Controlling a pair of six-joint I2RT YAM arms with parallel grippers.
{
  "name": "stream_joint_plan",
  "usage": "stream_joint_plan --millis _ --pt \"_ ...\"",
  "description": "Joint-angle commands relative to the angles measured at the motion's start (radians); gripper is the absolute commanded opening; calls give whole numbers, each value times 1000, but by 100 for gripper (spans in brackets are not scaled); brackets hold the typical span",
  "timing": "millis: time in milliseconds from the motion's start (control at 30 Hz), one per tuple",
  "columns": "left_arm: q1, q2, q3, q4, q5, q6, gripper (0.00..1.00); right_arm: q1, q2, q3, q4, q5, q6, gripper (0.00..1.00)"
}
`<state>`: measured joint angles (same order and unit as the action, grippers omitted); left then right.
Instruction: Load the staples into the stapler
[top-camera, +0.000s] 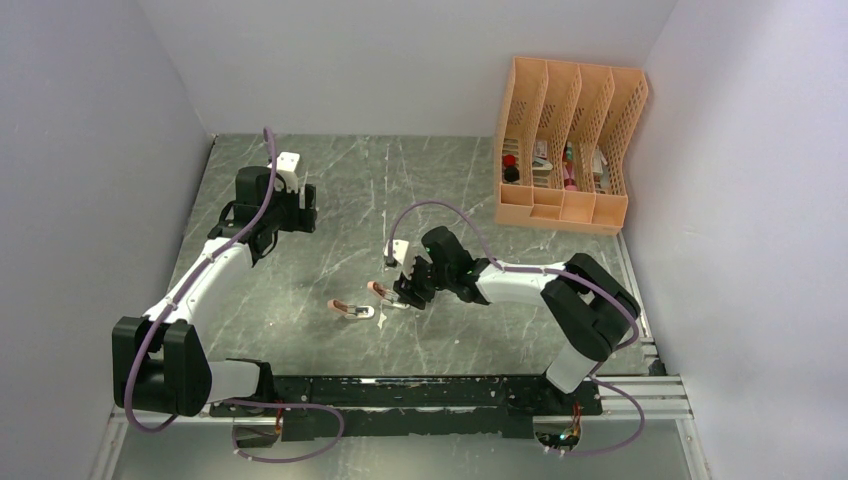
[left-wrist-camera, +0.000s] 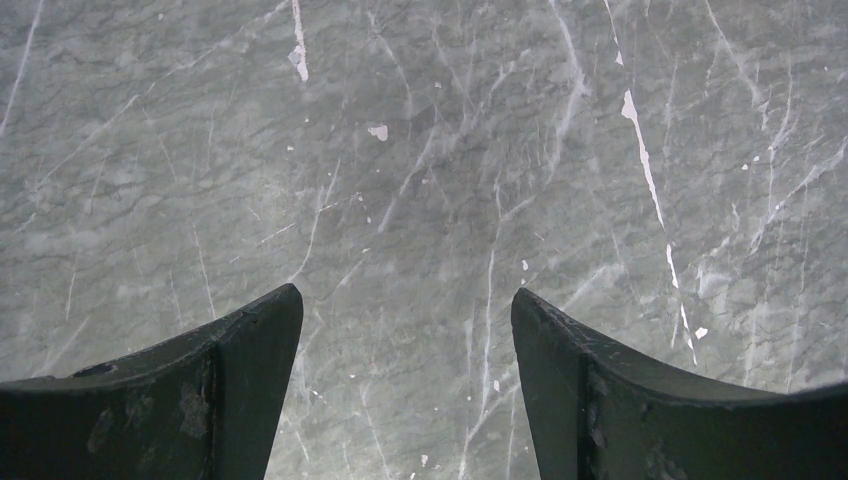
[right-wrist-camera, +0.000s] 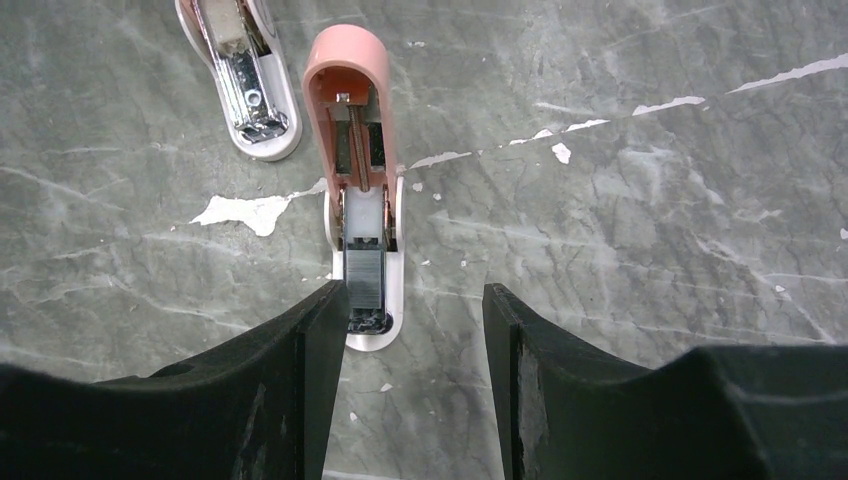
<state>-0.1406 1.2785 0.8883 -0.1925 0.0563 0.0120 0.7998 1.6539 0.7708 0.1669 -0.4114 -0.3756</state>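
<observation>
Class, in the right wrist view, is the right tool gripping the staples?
No: the right tool stands open, and the staples lie in the opened stapler.

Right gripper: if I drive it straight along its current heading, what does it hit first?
The right gripper would most likely meet the open pink stapler, its staple strip just ahead of one finger. The gap's centre lines up slightly beside it, over bare table; depth is unclear.

Even, soft, shadowless light; sharp focus.
</observation>
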Motion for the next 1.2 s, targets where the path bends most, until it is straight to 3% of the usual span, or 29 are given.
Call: stream_joint_plan --millis 0,1167 --pt "-4 5 20 -9 20 11 81 -4 -18 31 23 -10 12 56" --pt "-4 5 18 -9 18 11 81 -6 51 -1 50 3 9 56"
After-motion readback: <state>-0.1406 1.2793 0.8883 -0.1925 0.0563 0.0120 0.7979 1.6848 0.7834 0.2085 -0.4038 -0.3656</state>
